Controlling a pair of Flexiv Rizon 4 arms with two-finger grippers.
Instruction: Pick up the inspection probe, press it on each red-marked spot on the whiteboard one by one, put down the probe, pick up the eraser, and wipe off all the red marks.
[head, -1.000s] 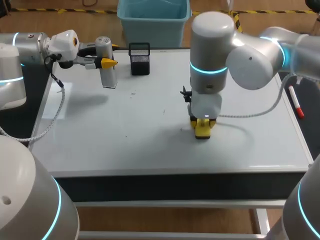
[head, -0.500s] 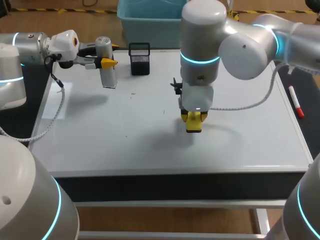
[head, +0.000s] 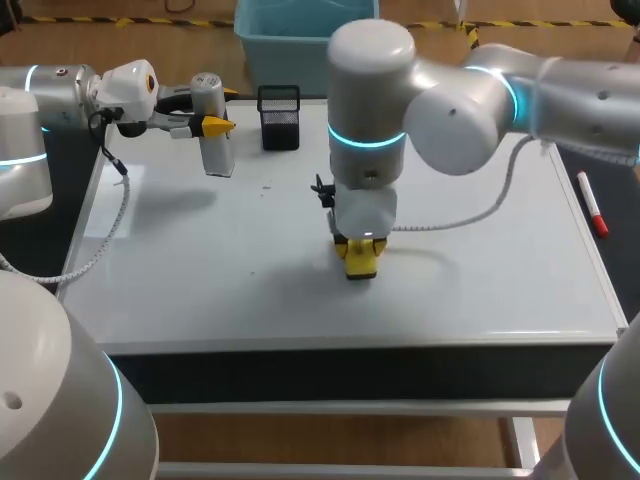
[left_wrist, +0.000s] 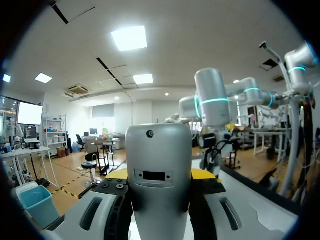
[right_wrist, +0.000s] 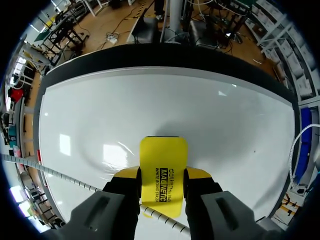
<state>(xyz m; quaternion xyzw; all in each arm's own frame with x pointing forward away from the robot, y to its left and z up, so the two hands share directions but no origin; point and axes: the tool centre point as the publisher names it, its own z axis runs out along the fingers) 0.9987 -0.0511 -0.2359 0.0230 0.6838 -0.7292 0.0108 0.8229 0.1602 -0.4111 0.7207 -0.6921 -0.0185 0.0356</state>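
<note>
Right wrist view is showing you the right gripper (right_wrist: 163, 176) clamping the eraser (right_wrist: 163, 152) against the mid whiteboard (right_wrist: 95, 110); the head view is mostly hiding that grip. Left gripper (left_wrist: 160, 175) is gripping the probe (left_wrist: 159, 150) over the far-left corner.

Bright yellow eraser (right_wrist: 163, 170) with black print on its label; glossy white whiteboard (head: 250, 220) with a few tiny dark specks and a pale silver frame. Plain silver-grey inspection probe (left_wrist: 159, 175) with a small dark window, black mesh pen holder (head: 279, 118), white-and-red marker (head: 592, 205). Silver-white left arm (head: 60, 85) and right arm (head: 470, 100), each with a glowing cyan ring; left gripper (head: 214, 125) and right gripper (right_wrist: 163, 176) yellow-tipped on grey-and-black fingers.
</note>
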